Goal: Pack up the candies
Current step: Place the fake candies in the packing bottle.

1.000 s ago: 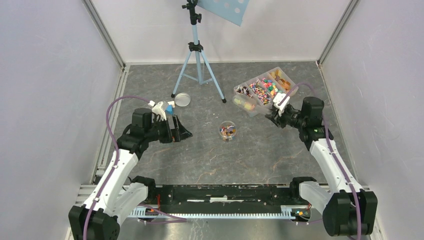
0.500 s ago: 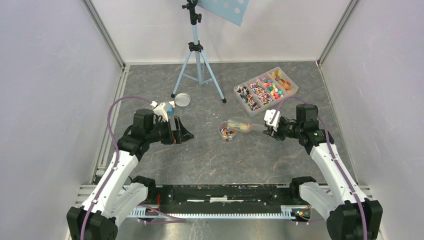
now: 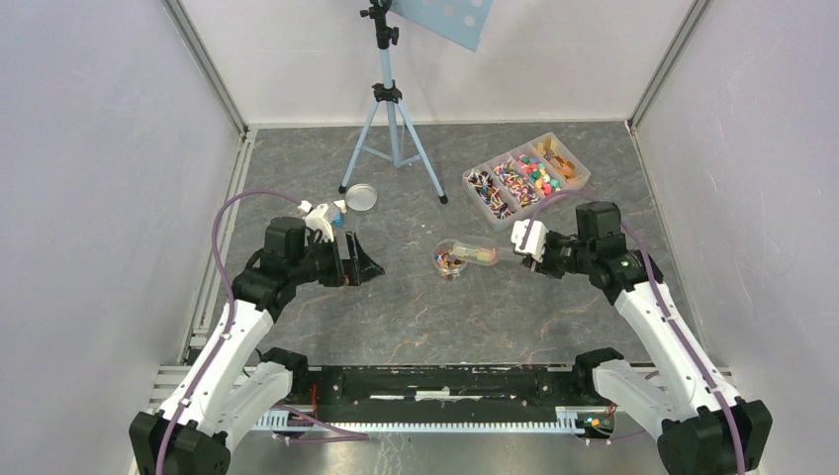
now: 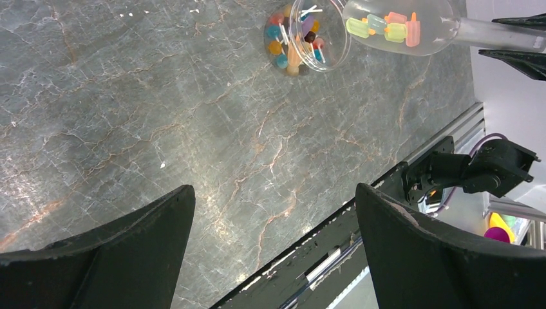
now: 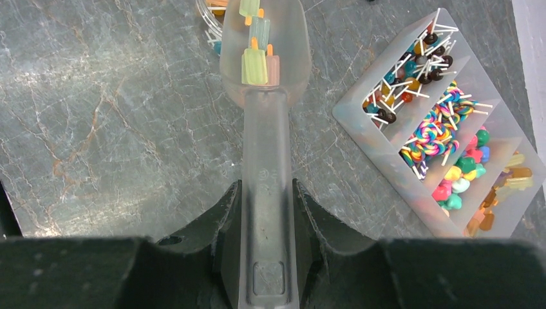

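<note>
My right gripper [image 5: 266, 193] is shut on the handle of a clear plastic scoop [image 5: 265, 64]. The scoop's bowl carries a few yellow-green and orange candies [image 5: 256, 61] and hangs at the rim of a small clear jar [image 3: 450, 259], which holds mixed candies [image 4: 297, 40]. In the top view the scoop [image 3: 477, 250] points left from the right gripper [image 3: 522, 247]. My left gripper [image 3: 364, 262] stands open and empty, well to the left of the jar. Its dark fingers [image 4: 129, 244] frame bare table in the left wrist view.
A clear divided tray [image 3: 468, 180] full of sorted candies [image 5: 444, 125] sits at the back right, just behind the right arm. A round lid [image 3: 359, 196] lies at the back left. A blue tripod [image 3: 393, 129] stands at the back centre. Walls close both sides.
My right arm has carried the loaded scoop from the tray to the jar. The left arm has barely moved.
</note>
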Motion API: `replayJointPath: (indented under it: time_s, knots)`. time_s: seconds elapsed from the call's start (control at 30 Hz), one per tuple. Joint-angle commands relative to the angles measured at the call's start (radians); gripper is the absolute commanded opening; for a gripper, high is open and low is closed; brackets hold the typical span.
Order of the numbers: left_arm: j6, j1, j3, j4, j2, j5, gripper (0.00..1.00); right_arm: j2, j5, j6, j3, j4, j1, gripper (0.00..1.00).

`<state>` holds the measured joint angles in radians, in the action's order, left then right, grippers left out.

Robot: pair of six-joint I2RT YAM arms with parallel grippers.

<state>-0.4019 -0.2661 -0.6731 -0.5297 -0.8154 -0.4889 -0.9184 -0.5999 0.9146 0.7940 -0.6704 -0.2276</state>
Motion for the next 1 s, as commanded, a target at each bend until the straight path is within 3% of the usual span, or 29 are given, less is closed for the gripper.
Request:
replayJointPath:
  time_s: [0.0, 0.67, 0.97]
  knots:
    - [0.035, -0.004, 0.001, 0.01, 0.012, 0.018, 1.0, -0.01, 0.071, 0.018, 0.074, -0.044, -0.042, 0.0]
    - [0.035, -0.004, 0.0, 0.007, 0.035, 0.029, 1.0, -0.156, 0.37, -0.047, 0.254, -0.173, -0.24, 0.0]
    - [0.038, -0.003, 0.001, 0.007, 0.041, 0.028, 1.0, -0.196, 0.42, -0.062, 0.291, -0.193, -0.277, 0.0]
